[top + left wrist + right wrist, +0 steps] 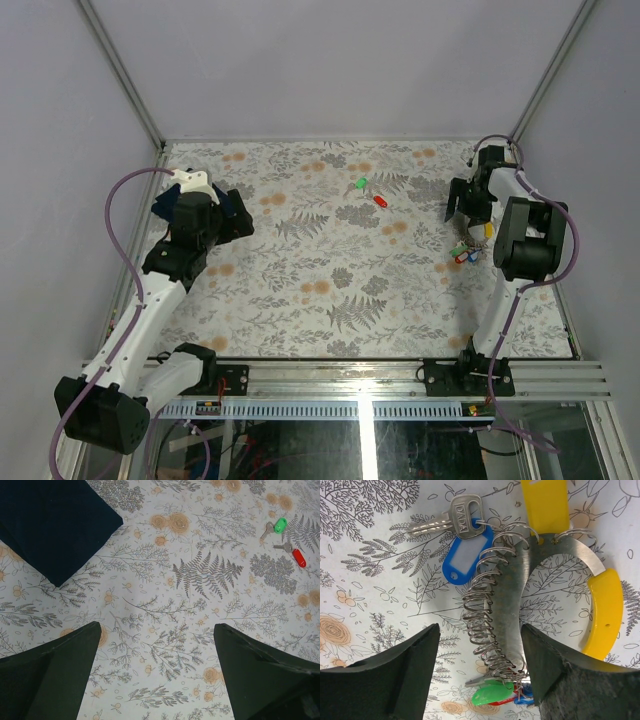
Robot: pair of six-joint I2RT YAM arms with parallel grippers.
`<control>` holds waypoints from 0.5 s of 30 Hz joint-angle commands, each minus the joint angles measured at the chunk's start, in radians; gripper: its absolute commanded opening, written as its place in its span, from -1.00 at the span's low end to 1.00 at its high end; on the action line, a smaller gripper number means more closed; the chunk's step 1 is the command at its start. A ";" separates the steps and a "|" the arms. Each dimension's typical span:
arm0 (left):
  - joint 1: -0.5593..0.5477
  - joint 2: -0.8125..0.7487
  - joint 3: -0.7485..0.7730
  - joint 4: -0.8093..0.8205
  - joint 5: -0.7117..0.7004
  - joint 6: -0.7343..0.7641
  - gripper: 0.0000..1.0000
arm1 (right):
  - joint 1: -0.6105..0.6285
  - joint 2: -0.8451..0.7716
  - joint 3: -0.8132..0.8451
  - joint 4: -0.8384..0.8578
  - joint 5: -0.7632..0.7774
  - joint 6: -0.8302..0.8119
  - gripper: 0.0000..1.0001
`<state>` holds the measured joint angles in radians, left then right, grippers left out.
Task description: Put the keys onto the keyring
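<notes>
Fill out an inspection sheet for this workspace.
Surface: floral table cover, flat.
Job's things: green-tagged key and red-tagged key lie loose, apart from the rest; blue-tagged key and second green tag lie by the stack of rings on a curved metal strip with yellow ends.
Clutter: folded dark cloth, far left.
Grippers: left gripper open, nothing between its fingers; right gripper open, straddling the rings.
Cables: purple cable loops off each arm.
Surroundings: grey walls; metal rail at near edge.
</notes>
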<state>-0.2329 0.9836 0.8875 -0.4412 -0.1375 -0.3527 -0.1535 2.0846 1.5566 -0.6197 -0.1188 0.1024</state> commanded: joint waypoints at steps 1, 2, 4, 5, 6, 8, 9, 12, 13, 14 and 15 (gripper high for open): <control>0.007 0.004 -0.008 0.064 0.011 0.021 1.00 | -0.003 0.029 0.045 -0.031 -0.021 -0.017 0.42; 0.007 0.005 -0.007 0.064 0.011 0.021 0.99 | -0.003 0.031 0.045 -0.034 -0.022 -0.017 0.40; 0.007 0.005 -0.008 0.064 0.012 0.020 1.00 | -0.003 0.032 0.043 -0.036 -0.022 -0.017 0.37; 0.007 0.006 -0.008 0.064 0.010 0.021 0.99 | -0.003 0.034 0.042 -0.035 -0.023 -0.018 0.37; 0.007 0.007 -0.007 0.064 0.013 0.020 1.00 | -0.003 0.034 0.040 -0.037 -0.021 -0.018 0.36; 0.008 0.008 -0.007 0.064 0.013 0.020 1.00 | -0.001 0.039 0.042 -0.042 -0.017 -0.020 0.34; 0.007 0.008 -0.007 0.065 0.014 0.021 0.99 | -0.001 0.041 0.042 -0.044 -0.014 -0.020 0.32; 0.008 0.008 -0.007 0.065 0.014 0.021 0.99 | 0.000 0.043 0.041 -0.050 -0.010 -0.020 0.24; 0.006 0.008 -0.007 0.065 0.014 0.021 1.00 | 0.001 0.042 0.040 -0.051 -0.010 -0.022 0.21; 0.006 0.009 -0.007 0.065 0.016 0.021 0.99 | 0.001 0.042 0.038 -0.051 -0.010 -0.024 0.18; 0.007 0.009 -0.007 0.065 0.017 0.020 1.00 | 0.002 0.041 0.035 -0.050 -0.008 -0.025 0.16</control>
<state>-0.2329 0.9890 0.8875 -0.4412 -0.1364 -0.3515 -0.1535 2.0975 1.5570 -0.6468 -0.1230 0.0925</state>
